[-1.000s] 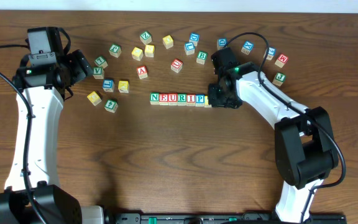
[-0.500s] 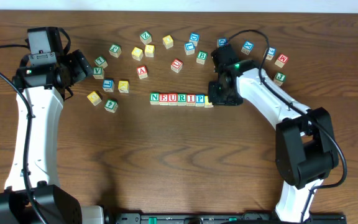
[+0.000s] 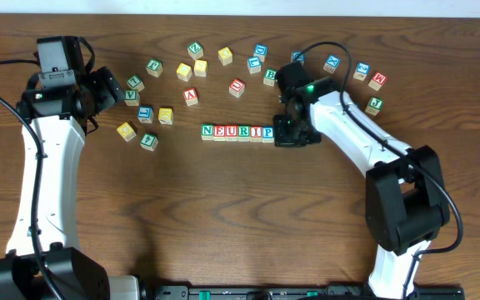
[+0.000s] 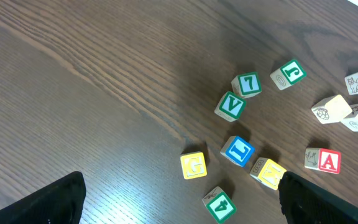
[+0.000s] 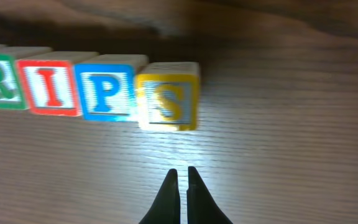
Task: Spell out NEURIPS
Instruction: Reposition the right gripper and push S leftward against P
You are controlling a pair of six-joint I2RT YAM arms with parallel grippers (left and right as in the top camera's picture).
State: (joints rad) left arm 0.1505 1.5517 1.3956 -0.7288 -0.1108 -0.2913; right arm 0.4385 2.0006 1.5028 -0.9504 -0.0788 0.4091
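Right gripper [image 5: 180, 176], jaws pressed together and empty, hangs just at 6 o'clock of the yellow S cube [image 5: 168, 99] ending the NEURIPS row [image 3: 238, 132]; a careless sweep toward 12 o'clock could nudge S askew

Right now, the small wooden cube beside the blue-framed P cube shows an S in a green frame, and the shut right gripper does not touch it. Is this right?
Only the colour is wrong: the right wrist view shows the S cube framed in yellow, not green. It does sit beside the blue-framed P cube, and the shut right gripper is clear of it.
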